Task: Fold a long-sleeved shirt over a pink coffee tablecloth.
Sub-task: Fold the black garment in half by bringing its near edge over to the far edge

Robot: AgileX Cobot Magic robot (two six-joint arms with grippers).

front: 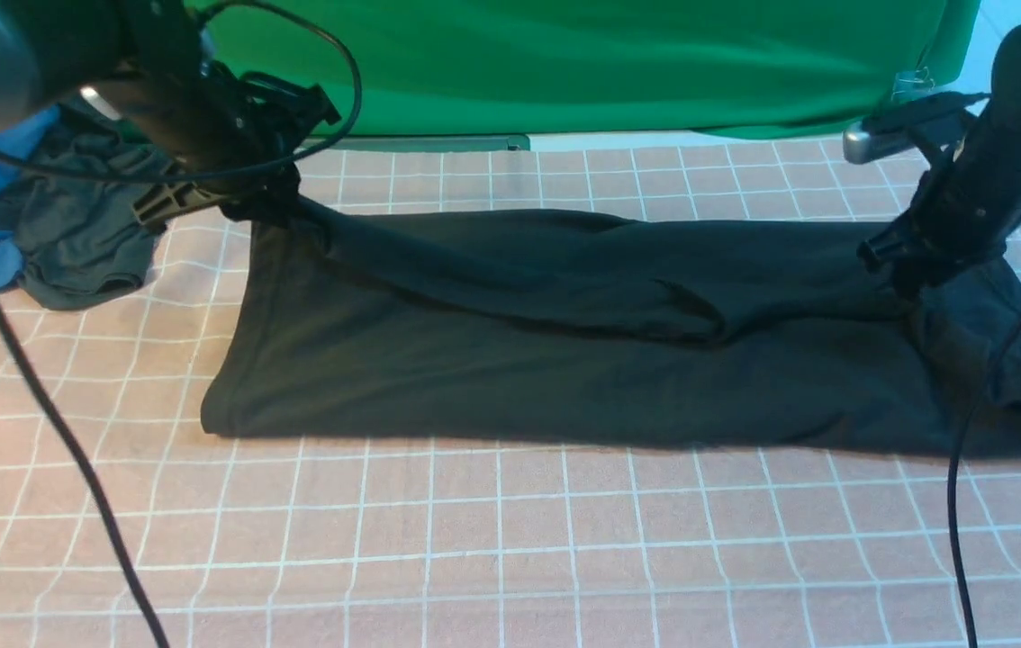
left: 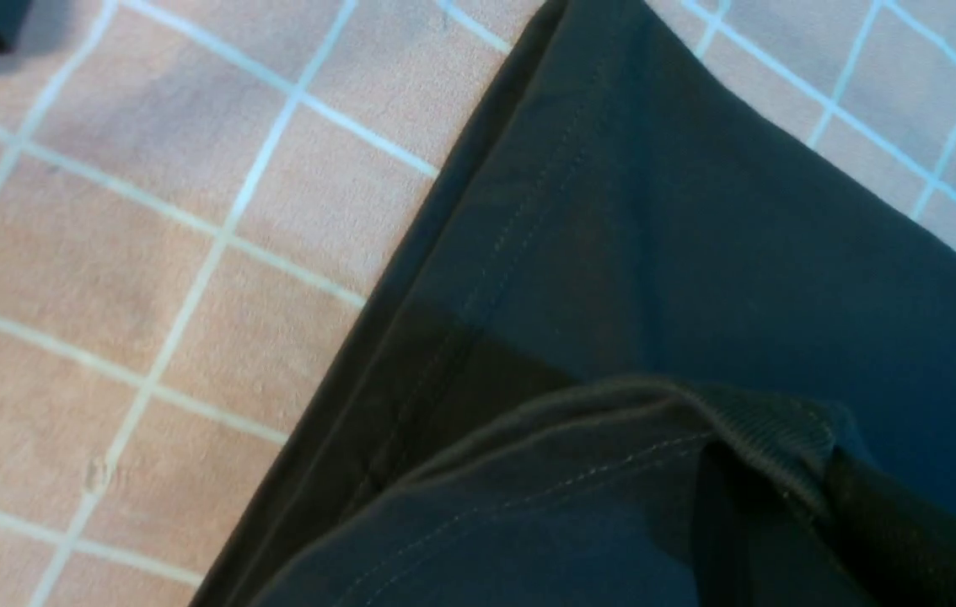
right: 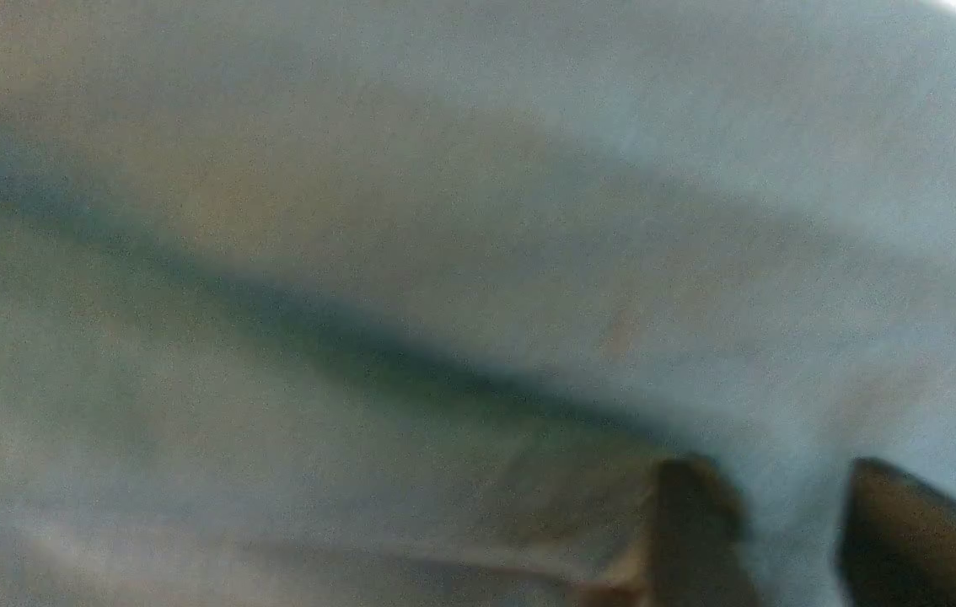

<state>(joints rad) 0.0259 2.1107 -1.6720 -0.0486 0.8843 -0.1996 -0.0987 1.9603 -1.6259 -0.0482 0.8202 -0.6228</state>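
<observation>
Left end effector (front: 272,202) clamps the far corner of the long-sleeved shirt (front: 519,360), stretched across the pink coffee tablecloth (front: 474,540), likely to carry that edge over; right end effector (front: 902,274) rests at the opposite end. Left wrist: hem bunched. Right wrist: fingertips (right: 689,523) parted, gripping nothing.

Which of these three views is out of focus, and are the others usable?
Right wrist view: heavily blurred and washed out, only two dark fingertips discernible. Left wrist view: sharp, shirt hem stitching and tablecloth grid clear. Front view: evenly lit, black shirt folds hard to read.
</observation>
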